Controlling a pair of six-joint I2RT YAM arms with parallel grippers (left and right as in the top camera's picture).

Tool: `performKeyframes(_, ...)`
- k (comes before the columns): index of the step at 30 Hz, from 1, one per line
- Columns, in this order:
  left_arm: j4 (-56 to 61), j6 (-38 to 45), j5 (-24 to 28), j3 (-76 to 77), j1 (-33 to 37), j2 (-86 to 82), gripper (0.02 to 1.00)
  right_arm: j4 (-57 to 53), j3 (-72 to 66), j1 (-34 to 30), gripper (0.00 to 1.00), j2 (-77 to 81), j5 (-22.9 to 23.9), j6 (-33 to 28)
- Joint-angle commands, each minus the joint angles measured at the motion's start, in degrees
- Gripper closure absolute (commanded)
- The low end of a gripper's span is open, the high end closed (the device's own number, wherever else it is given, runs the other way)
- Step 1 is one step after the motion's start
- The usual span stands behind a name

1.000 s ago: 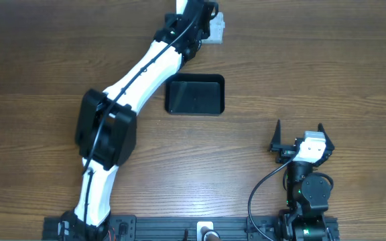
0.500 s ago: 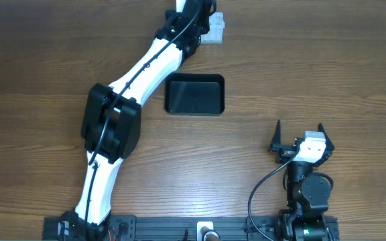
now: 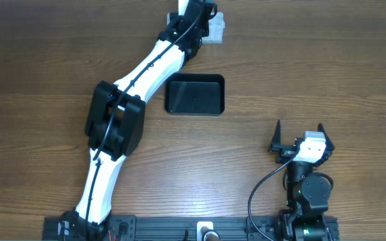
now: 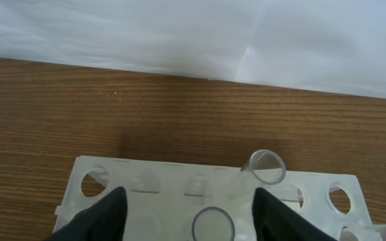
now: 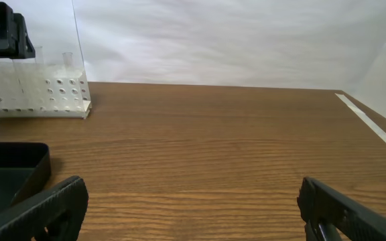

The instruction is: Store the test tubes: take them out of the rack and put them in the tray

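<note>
The left gripper [image 4: 189, 204] is positioned above the translucent white perforated plastic rack [image 4: 146, 182], wide open with nothing gripped. One clear test tube [image 4: 212, 224] is seated in the rack between its fingers, with a second tube [image 4: 267, 167] just beside. The shallow black rectangular plastic tray [image 3: 194, 95] is noted near the rack, and the right gripper [image 5: 193, 194], spread wide and empty, well apart from it.

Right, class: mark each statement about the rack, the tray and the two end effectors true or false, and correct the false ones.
1. The black tray holds no test tubes. True.
2. The right end effector hovers over the rack. False: it sits near its own base, far from the rack.
3. The left end effector is open, with a test tube in the rack between its fingers. True.
4. The rack lies inside the tray. False: it stands on the table, apart from the tray.
</note>
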Motion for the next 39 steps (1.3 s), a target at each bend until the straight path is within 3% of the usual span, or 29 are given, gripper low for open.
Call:
performKeyframes(1, 0.3, 0.6, 1.3, 1.0, 0.4, 1.8, 0.507, -0.2, -0.3, 0.3, 0.007, 0.0, 0.1, -0.2)
performKeyframes(11, 0.3, 0.6, 1.4, 1.0, 0.4, 1.8, 0.726, -0.2, -0.3, 0.3, 0.007, 0.0, 0.1, -0.2)
performKeyframes(20, 0.3, 0.6, 1.4, 1.0, 0.4, 1.8, 0.866, -0.2, -0.3, 0.3, 0.007, 0.0, 0.1, -0.2)
performKeyframes(31, 0.0, 3.7, 1.2, 1.0, 0.4, -2.6, 0.912, -0.2, -0.3, 0.3, 0.007, 0.0, 0.1, -0.2)
performKeyframes(39, 0.4, 12.0, -0.4, 1.0, 0.7, -15.5, 0.917, -0.2, -0.3, 0.3, 0.009, 0.0, 0.1, -0.2)
